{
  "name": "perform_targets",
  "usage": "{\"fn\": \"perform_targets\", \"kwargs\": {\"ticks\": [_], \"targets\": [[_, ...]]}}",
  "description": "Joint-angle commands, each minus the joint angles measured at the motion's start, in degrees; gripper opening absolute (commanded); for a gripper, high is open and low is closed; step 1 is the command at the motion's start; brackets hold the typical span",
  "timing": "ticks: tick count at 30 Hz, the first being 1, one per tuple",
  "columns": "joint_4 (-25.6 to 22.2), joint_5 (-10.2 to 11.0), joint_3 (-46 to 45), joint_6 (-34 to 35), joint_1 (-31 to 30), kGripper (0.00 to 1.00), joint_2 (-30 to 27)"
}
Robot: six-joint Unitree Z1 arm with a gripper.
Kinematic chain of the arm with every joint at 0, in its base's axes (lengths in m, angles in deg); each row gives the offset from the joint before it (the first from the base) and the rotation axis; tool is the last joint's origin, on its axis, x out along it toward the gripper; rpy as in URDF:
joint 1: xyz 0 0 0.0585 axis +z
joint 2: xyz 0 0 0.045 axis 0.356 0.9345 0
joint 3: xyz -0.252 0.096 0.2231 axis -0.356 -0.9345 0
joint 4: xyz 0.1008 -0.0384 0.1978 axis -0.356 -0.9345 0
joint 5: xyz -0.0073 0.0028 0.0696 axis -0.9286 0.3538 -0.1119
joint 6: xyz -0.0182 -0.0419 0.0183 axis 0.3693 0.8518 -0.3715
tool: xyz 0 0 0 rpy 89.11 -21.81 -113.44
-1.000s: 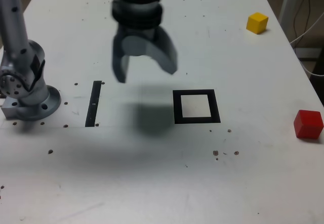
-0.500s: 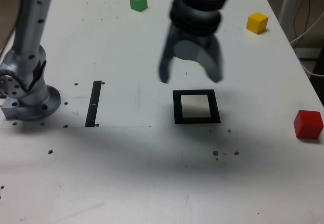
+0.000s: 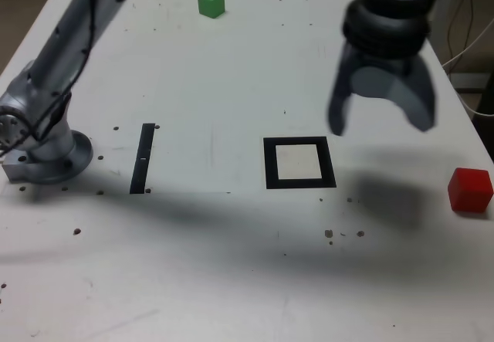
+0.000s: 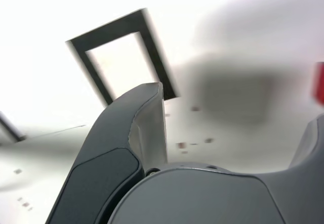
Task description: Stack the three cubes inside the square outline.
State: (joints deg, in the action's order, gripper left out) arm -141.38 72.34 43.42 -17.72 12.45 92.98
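Note:
The square outline [image 3: 299, 181] lies on the white table, its pale centre bare; it also shows in the wrist view as the square outline [image 4: 111, 31]. Of the three cubes, a green cube [image 3: 211, 3] sits at the far edge and a red cube [image 3: 470, 189] at the exterior view's right edge, a sliver of which is the red cube [image 4: 320, 82] in the wrist view. A third cube is hidden. My gripper [image 3: 380, 124] hangs open and empty above the table, up and right of the outline and left of the red cube. The gripper [image 4: 235, 102] holds nothing in the wrist view either.
The arm's base [image 3: 46, 153] is bolted at the exterior view's left, with a straight black strip [image 3: 142, 159] beside it. The table's right edge [image 3: 463, 103] runs close to the red cube. White cables [image 3: 463, 49] hang past that edge.
The open gripper has swept from the exterior view's left across the outline to its right side. The green cube came into sight and the yellow cube is now covered by the arm.

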Motion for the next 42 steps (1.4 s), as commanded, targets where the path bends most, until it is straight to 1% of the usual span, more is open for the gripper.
{"fn": "perform_targets", "kwargs": {"ticks": [1, 4, 11, 15, 18, 24, 37, 42], "targets": [[-1.2, -0.4, 10.5, -0.9, -0.4, 0.97, 2.8], [-1.9, -0.2, 16.6, -2.2, -1.0, 0.97, 6.0], [-2.1, 3.0, 26.8, -4.1, -3.1, 0.97, 11.5], [-2.1, 3.6, 30.6, -4.4, -3.9, 0.97, 12.7], [-2.1, 3.9, 31.1, -4.4, -4.1, 0.97, 13.3], [-2.2, 3.5, 31.8, -4.8, -4.0, 0.97, 14.7], [-2.3, 3.1, 27.2, -5.3, -3.2, 0.97, 14.7], [-2.2, 2.9, 27.2, -5.9, -3.1, 0.96, 16.1]]}}
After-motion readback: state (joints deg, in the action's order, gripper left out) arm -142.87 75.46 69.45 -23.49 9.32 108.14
